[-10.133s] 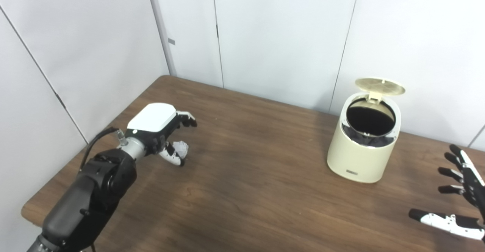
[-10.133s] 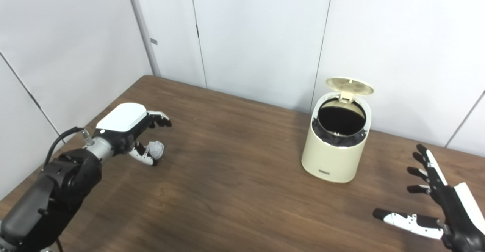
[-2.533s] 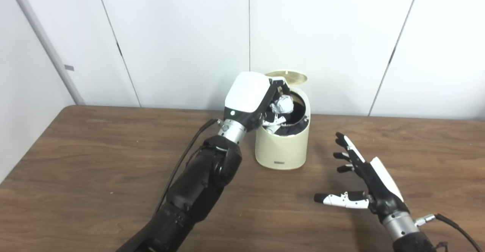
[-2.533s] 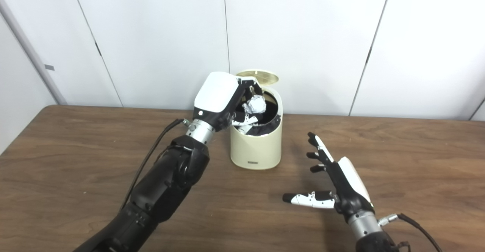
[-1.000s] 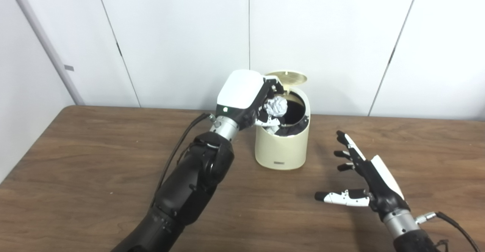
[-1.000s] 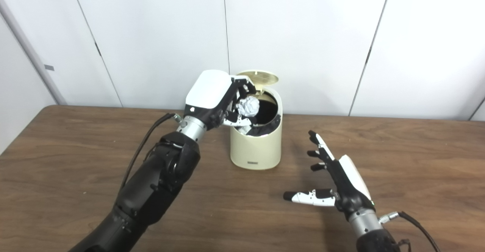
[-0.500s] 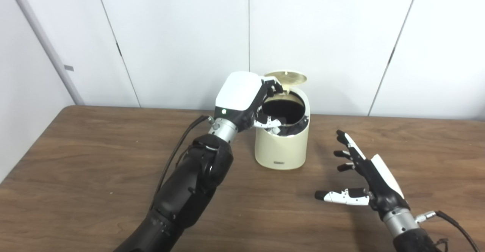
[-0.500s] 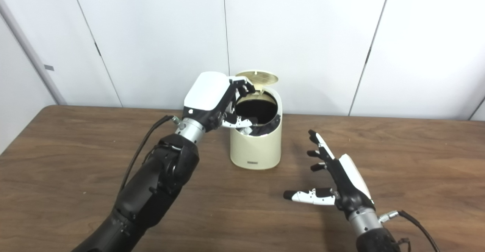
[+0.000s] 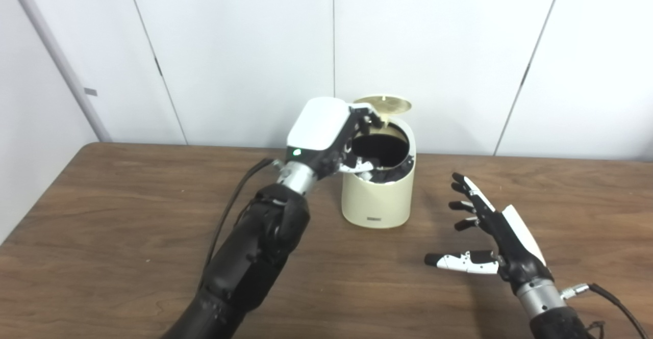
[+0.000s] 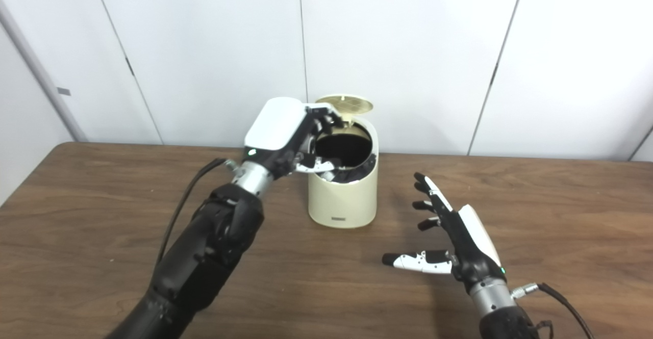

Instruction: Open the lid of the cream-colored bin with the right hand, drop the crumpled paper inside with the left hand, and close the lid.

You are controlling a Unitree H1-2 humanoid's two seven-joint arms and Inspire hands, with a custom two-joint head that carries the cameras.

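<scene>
— Where's the crumpled paper? I can't see it; presumably down in the cream bin (image 9: 377,196), whose lid (image 9: 383,105) stands up.

— Left hand (image 9: 326,135) at the rim, fingers loosely apart, empty. Right hand (image 9: 490,237) spread, holding nothing, above the bench (image 9: 102,237).

— So closing's next; the left arm looks to crowd the bin's mouth.

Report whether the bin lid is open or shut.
Open. The lid stands tipped back behind the bin, whose dark mouth is exposed.
</scene>
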